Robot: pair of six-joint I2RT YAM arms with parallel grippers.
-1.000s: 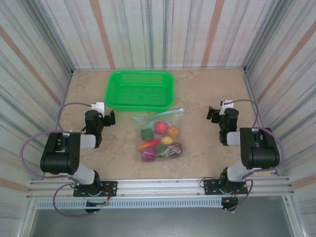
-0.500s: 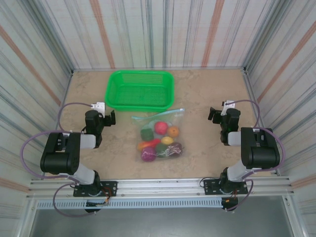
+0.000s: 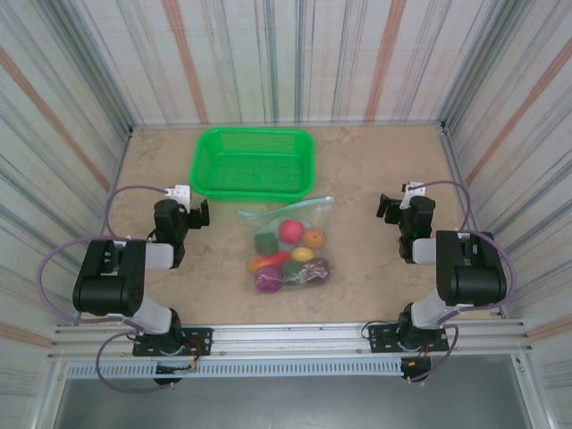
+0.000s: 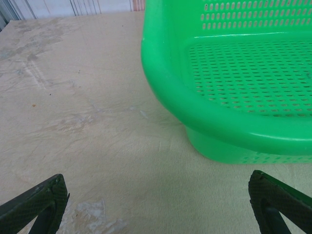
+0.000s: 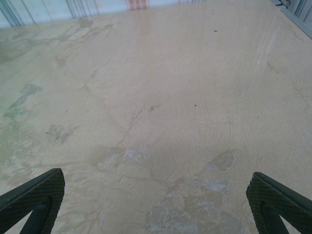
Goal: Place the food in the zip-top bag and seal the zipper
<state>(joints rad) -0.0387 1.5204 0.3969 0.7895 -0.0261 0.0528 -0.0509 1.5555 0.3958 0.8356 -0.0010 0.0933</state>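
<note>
Honestly, food looks already inside the zip-top bag; left tool and right tool hang open, empty. Next: pinch along the zipper, maybe unsealed.

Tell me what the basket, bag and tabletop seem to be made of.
Basket: probably moulded plastic; it is bright green, with a glossy rim that catches highlights and regular holes in the floor and walls.
Bag: thin, clear plastic film; the food shows through it and its surface wrinkles.
Tabletop: beige, marbled, mostly matte; either stone or a printed laminate, I cannot tell which.
</note>
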